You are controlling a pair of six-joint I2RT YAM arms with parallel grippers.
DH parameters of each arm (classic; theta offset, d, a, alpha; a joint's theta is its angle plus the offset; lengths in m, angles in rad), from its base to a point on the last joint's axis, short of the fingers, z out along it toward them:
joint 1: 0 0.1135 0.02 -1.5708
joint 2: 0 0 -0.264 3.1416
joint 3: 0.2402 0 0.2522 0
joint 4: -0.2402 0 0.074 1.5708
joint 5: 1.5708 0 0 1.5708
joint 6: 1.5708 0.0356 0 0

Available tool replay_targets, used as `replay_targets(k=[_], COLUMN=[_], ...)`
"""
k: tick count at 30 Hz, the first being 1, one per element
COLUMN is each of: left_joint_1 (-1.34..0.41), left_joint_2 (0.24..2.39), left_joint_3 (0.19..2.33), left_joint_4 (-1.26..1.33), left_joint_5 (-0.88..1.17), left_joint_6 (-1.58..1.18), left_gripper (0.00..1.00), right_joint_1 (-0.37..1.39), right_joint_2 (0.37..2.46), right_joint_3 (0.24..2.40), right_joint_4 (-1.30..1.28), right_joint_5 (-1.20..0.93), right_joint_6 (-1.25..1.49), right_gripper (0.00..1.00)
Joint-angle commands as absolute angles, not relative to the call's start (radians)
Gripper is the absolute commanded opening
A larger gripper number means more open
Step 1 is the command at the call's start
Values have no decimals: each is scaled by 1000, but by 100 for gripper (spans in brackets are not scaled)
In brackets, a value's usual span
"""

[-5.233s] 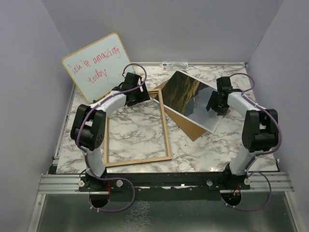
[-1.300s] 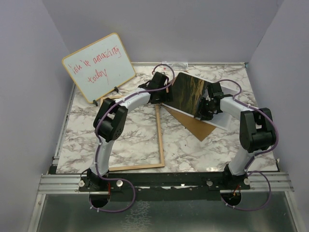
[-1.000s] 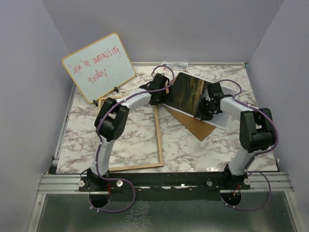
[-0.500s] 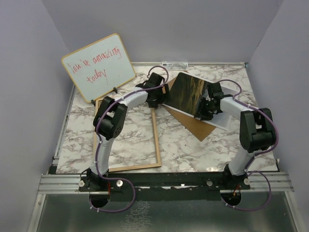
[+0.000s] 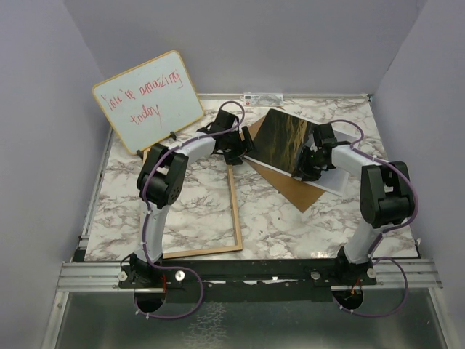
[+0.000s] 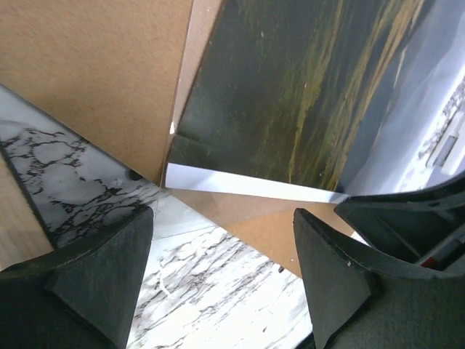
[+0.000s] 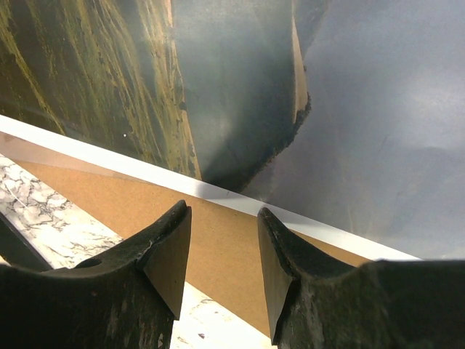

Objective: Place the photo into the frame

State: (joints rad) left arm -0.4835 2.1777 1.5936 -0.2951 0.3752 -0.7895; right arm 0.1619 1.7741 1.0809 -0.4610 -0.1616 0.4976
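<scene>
Frame (image 5: 235,211) slid leftward, brown board (image 5: 294,190) under photo (image 5: 283,142) (whiteboard (image 5: 149,102) behind)

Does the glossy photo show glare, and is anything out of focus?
Top external view: the photo looks mostly dark. Right wrist view: pale grey sheen over its right part, perhaps glare. Left wrist view: its white margin is crisp, the left end effector's fingers slightly soft.
</scene>
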Motion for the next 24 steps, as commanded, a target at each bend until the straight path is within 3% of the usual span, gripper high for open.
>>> replay_targets(k=[1,11,18,24], left_joint_1=[-483,-422,-410,-410], left_joint_2=[2231,2159,2135,2119], left_joint_3=[1536,1432,1295,1286], left_joint_4=[-320,-114,259,295], left_joint_5=[446,580,714,702], left_joint_6=[-801,-828,-1060,-1089], left_gripper=[78,69,69,64], right_joint_1=[166,166,167,165], right_joint_2=[1870,1909,1917,1920], right_joint_3=[1077,1079,1075,1073], right_joint_4=[-468,-475,-470,-468], right_joint_5=[-176,-187,-181,-180], right_joint_6=[501,499,496,497], right_gripper=[46,46,46,46])
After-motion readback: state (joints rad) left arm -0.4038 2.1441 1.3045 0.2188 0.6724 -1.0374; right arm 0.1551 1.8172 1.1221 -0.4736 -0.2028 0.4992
